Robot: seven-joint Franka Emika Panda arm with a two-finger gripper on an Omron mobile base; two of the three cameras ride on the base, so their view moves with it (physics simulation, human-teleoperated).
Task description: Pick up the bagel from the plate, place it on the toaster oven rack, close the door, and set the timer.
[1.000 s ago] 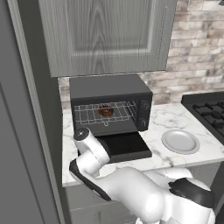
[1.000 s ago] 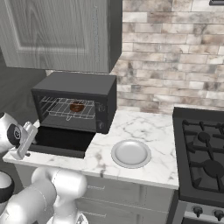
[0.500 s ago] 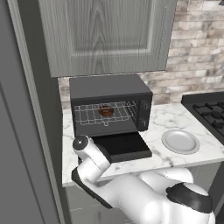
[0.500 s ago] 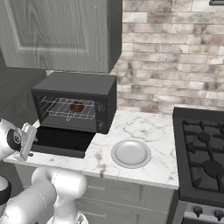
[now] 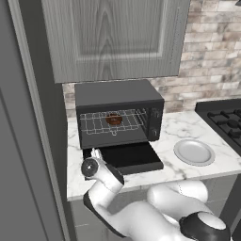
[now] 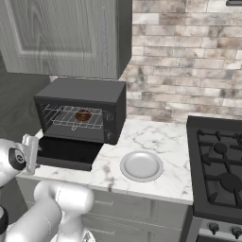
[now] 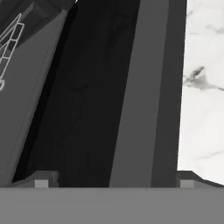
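Note:
The dark-brown bagel (image 5: 113, 119) (image 6: 83, 115) lies on the toaster oven rack (image 5: 94, 124) (image 6: 66, 118) inside the black oven. The door (image 5: 132, 157) (image 6: 66, 152) (image 7: 100, 96) hangs open, flat over the counter. To the oven's right the plate (image 5: 194, 152) (image 6: 141, 166) sits bare. My gripper (image 5: 96, 155) (image 6: 32, 150) (image 7: 113, 183) hovers low at the door's front left corner. It is open, its fingertips (image 7: 41, 182) wide apart and astride the door's edge, holding nothing.
The marble counter (image 5: 179, 127) (image 7: 203, 87) carries the oven and plate. A stove (image 6: 217, 165) stands at the right. A grey cabinet (image 5: 113, 37) hangs above the oven, and a tall dark panel (image 5: 28, 141) borders the left.
My hand has sunk lower toward the door's front left corner, and its jaws have stayed open. Bagel, door and plate have stayed in place.

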